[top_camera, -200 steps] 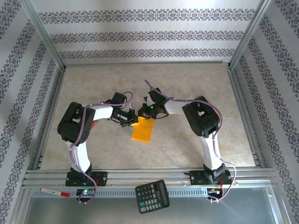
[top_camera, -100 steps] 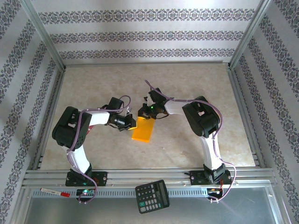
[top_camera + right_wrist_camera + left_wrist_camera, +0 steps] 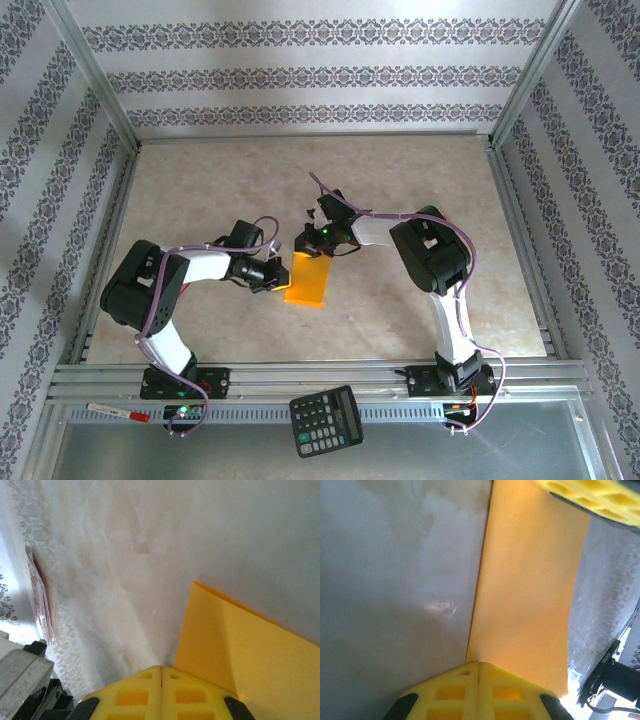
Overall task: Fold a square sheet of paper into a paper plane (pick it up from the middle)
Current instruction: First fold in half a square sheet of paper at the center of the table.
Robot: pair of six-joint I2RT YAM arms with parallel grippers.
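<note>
A flat table (image 3: 420, 190) with a pale, smooth, stone-like top is seen. It is closed in by three walls (image 3: 300, 75) papered in grey flowery stripes, and it is edged with shiny metal rails (image 3: 320, 375).

At the near left, below the rails, one thin white pen (image 3: 118, 412) with a red end is laid. Two black and white arms are counted, each bent at the elbow toward the middle.

The left gripper (image 3: 279, 273) is held low at the left edge of the sheet of paper (image 3: 310, 284). In the left wrist view its two yellow ribbed fingers (image 3: 450, 695) are pressed together with no gap. The paper's long edge is met at their tips, but it cannot be told whether the paper is nipped between them.

One sheet is counted. It is thin, smooth and orange-yellow, folded into a long rectangle with straight edges, and it is laid in the middle of the table.

The right gripper (image 3: 307, 243) is set at the sheet's far short edge. Its two yellow fingers (image 3: 195, 695) are squeezed together too, right beside a sharp corner of the paper.

One black calculator (image 3: 327, 420) with rows of keys is laid below the rails, near the middle. Wide bare table is left behind the grippers and off to the right, up to the rails.
</note>
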